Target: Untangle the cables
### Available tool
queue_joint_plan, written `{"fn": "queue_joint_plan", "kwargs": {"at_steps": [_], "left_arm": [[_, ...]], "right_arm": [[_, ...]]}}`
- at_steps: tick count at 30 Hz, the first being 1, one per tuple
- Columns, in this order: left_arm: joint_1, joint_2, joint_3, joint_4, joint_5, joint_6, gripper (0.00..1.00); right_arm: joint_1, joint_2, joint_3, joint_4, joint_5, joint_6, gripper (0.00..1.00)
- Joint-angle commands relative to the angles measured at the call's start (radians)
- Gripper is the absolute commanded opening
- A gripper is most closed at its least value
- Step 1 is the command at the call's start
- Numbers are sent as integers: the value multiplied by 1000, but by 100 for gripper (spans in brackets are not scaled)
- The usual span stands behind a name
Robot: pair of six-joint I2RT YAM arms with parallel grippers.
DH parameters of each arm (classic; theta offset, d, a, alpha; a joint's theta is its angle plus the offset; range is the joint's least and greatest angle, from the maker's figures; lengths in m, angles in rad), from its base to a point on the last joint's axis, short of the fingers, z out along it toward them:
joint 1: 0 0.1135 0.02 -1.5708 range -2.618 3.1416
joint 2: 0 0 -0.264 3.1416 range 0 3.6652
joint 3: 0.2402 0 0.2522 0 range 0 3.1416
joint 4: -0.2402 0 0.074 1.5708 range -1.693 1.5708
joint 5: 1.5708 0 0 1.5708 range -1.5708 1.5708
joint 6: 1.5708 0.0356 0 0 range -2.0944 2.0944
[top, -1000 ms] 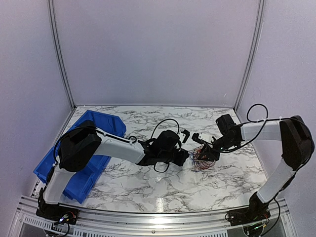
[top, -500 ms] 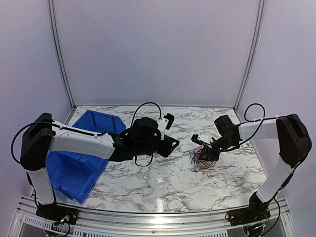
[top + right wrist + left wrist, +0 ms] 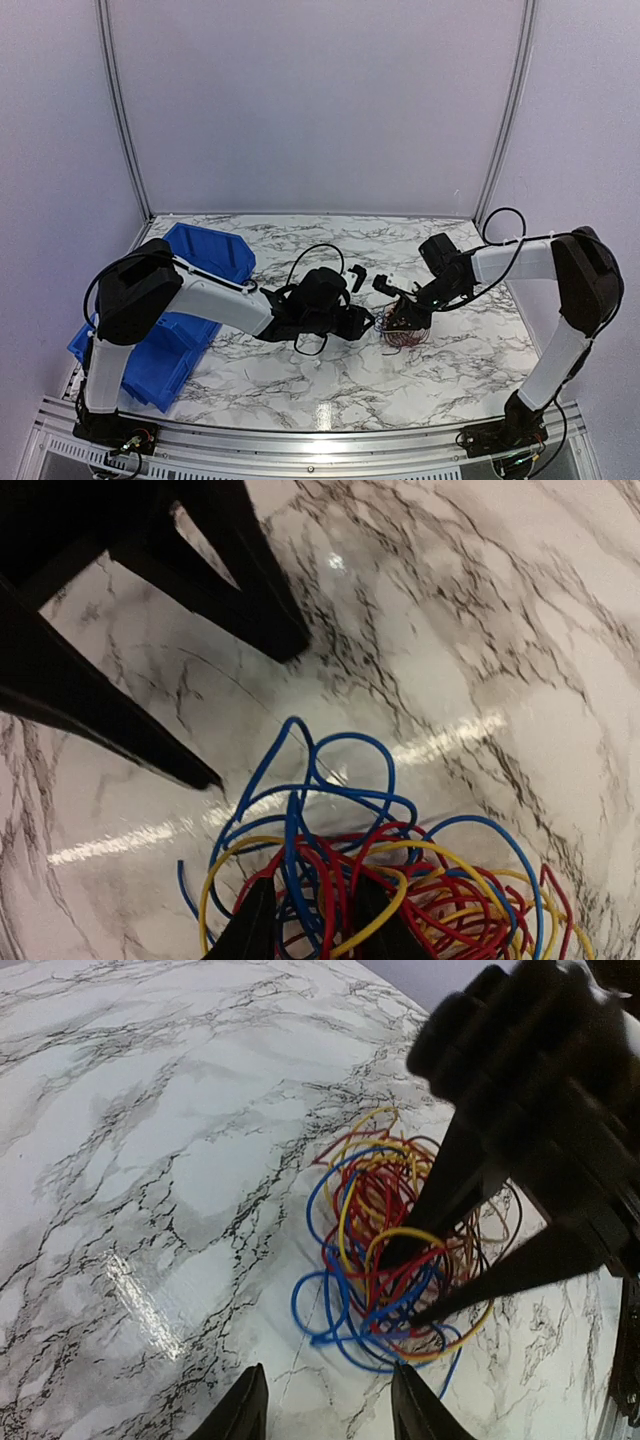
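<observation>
The cables (image 3: 405, 327) lie on the marble table as one loose tangle of thin blue, red, yellow and orange wires (image 3: 395, 1250). My left gripper (image 3: 366, 320) is just left of the tangle, low over the table. Its jaws (image 3: 328, 1412) are open with only bare marble between them, a blue loop just ahead. My right gripper (image 3: 402, 313) is dug into the tangle from the right. Its jaws (image 3: 312, 925) are open but narrow, with blue and red wires (image 3: 320, 860) running between the fingers. The right fingers (image 3: 455, 1185) show black amid the wires.
A blue bin (image 3: 185, 305) sits at the table's left edge, behind the left arm. White walls close the back and both sides. The left fingers (image 3: 245, 600) hang close above the marble, just beyond the tangle's blue loops.
The left arm pulled back to the left, then came back to the tangle's left side, and its jaws went from shut to open. The right gripper shifted slightly left and its jaws narrowed.
</observation>
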Motion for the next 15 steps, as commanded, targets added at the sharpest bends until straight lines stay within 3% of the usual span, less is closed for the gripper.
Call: {"fn": "queue_joint_plan", "kwargs": {"at_steps": [1,12,15], "left_arm": [[5,-74,-44,41,-38,-46,44],[3,-97,-103,43,-38,-69,34],[-2,-100,-115,46,-3,-63,35]], "right_arm": [[78,10,116,-86,-184,41,28],[81,-93,58,-32,-14,22,39],[81,-110,36,-14,21,5,40]]}}
